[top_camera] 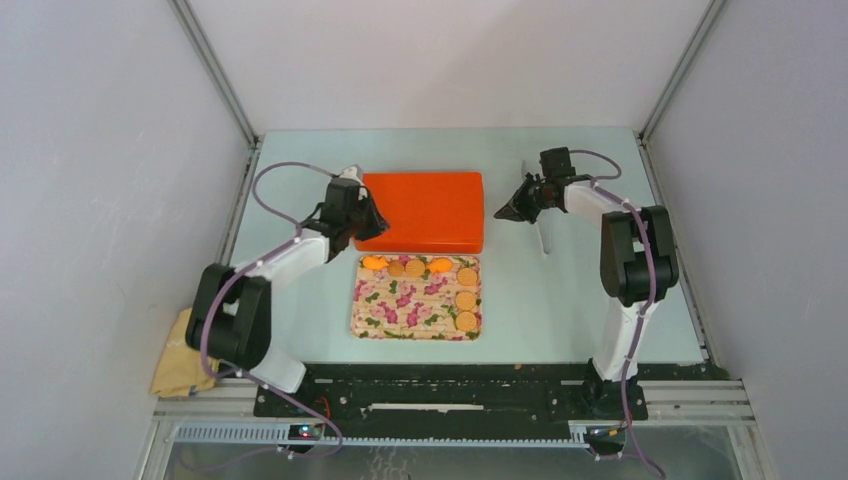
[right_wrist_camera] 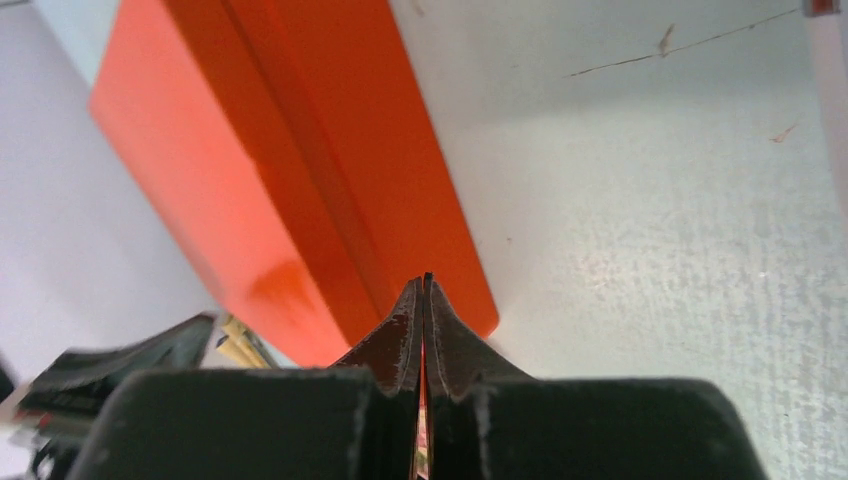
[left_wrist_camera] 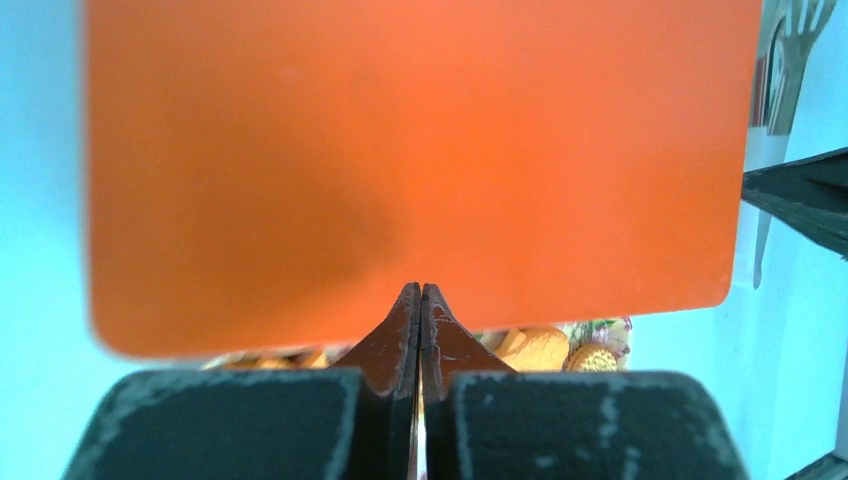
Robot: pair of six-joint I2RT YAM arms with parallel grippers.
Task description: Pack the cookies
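Several golden-orange cookies (top_camera: 466,298) lie on a floral tray (top_camera: 400,308), in a row along its far edge and a column down its right side. A few show in the left wrist view (left_wrist_camera: 540,347). An orange box (top_camera: 425,210) lies flat behind the tray. My left gripper (top_camera: 375,226) is shut at the box's front left corner, its tips (left_wrist_camera: 420,288) at the edge of the orange surface (left_wrist_camera: 400,150). My right gripper (top_camera: 503,212) is shut and empty just right of the box, its tips (right_wrist_camera: 424,280) near the box's corner (right_wrist_camera: 300,150).
A thin metal and white utensil (top_camera: 544,238) lies on the table under the right arm. A yellow cloth (top_camera: 180,355) sits off the table's left front edge. White walls and metal posts close in the table on three sides.
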